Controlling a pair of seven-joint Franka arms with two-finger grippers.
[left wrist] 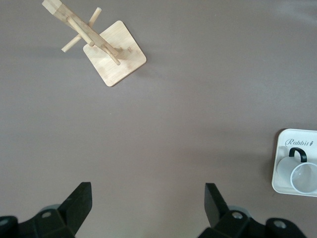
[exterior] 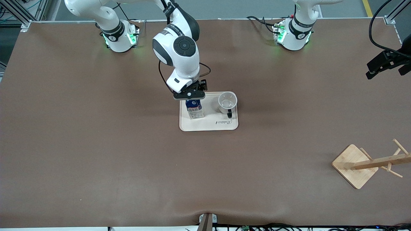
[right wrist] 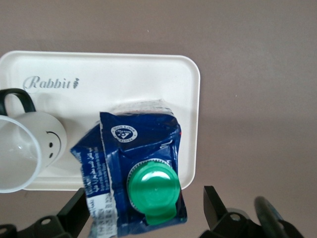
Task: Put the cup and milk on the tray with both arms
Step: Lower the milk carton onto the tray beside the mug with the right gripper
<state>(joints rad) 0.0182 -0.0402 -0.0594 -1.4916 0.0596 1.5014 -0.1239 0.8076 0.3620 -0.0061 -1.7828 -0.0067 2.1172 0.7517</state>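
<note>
**Cup and milk on tray, both claws open**

Rack (exterior: pixel 366 165), wooden with pegs, stands on the counter (exterior: pixel 96 144) nearest the front camera, toward the left arm's end. Tray (exterior: pixel 208 125), cream with "Rabbit" lettering, lies mid-counter. Milk (exterior: pixel 194 109), a blue carton with a green cap, stands upright on the tray toward the right arm's end. Cup (exterior: pixel 227 100), white with a black handle, stands upright beside the milk on the same tray, apart from it. Right claw (exterior: pixel 190 95) hangs just over the milk, its fingers (right wrist: pixel 74 210) spread wide to either side of the carton, gripping nothing. Left claw (exterior: pixel 383 64) waits high over the left arm's end of the counter, fingers (left wrist: pixel 79 201) spread wide, empty.
</note>
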